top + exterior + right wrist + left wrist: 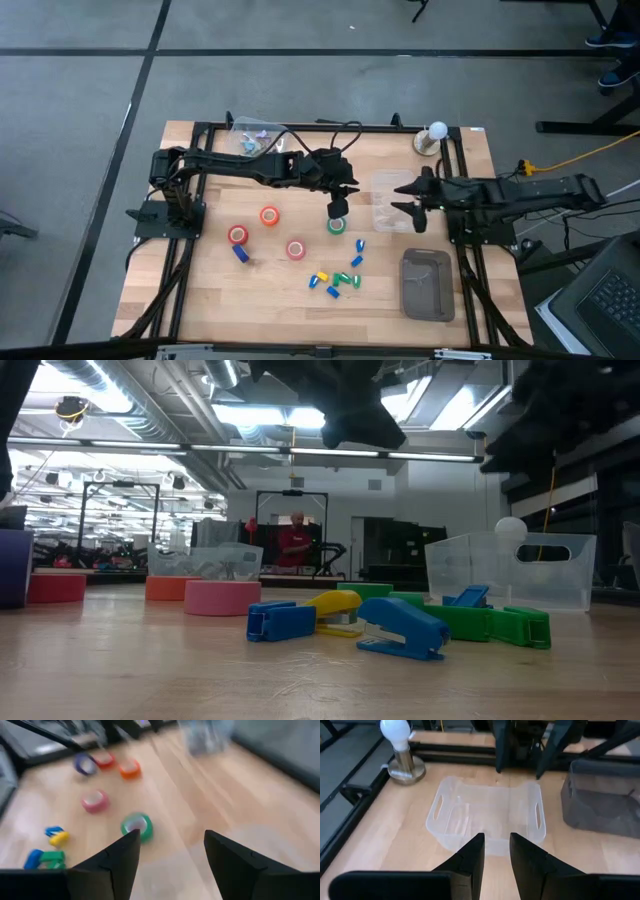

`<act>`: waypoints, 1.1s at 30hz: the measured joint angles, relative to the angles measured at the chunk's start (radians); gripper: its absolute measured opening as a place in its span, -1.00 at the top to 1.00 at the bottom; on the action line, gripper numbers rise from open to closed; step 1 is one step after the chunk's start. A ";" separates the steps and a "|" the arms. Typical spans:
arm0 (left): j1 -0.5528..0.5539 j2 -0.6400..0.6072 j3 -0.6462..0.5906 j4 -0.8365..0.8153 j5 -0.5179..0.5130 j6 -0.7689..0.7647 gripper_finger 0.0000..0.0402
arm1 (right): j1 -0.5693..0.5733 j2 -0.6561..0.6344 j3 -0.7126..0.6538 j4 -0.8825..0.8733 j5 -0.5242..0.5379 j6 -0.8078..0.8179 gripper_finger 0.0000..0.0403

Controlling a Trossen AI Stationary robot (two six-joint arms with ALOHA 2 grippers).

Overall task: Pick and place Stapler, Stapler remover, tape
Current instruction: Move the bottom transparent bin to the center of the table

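Note:
Four tape rolls lie flat on the table: red, orange, pink-red and green. The right wrist view shows the green roll lying on the wood. Small blue, yellow and green staplers and removers lie scattered near the front, and the low view shows them close up. My left gripper hangs high above and behind the green roll, raised off the table, its fingers a little apart with nothing between them. My right gripper is partly open over the clear bin.
A grey bin stands at the near right, with the clear bin behind it. A light bulb on a base stands at the far right corner. Another clear bin, with things in it, stands at the far edge. A person stands in the room beyond.

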 joint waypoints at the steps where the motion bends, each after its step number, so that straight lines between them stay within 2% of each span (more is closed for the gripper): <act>1: 0.000 -0.005 0.000 -0.027 0.001 0.000 0.57 | -0.014 0.038 0.021 -0.029 0.000 0.033 -0.12; 4: -0.001 -0.032 0.001 -0.093 0.001 -0.002 0.57 | -0.069 0.141 0.075 -0.108 -0.040 0.103 -0.12; 10: 0.000 -0.109 0.001 -0.208 -0.022 -0.006 0.57 | -0.193 0.315 0.133 -0.135 -0.278 0.090 -0.12; 14: 0.001 -0.168 0.001 -0.267 -0.085 0.000 0.57 | -0.261 0.402 0.146 -0.139 -0.383 0.062 -0.12; 19: 0.001 -0.232 0.001 -0.366 -0.133 0.013 0.57 | -0.312 0.477 0.157 -0.139 -0.416 0.020 -0.12; 27: 0.001 -0.274 0.001 -0.495 -0.219 0.053 0.57 | -0.327 0.636 0.184 -0.143 -0.423 -0.018 -0.12; 33: 0.001 -0.277 0.000 -0.581 -0.219 0.070 0.57 | -0.327 0.774 0.228 -0.102 -0.422 -0.069 -0.12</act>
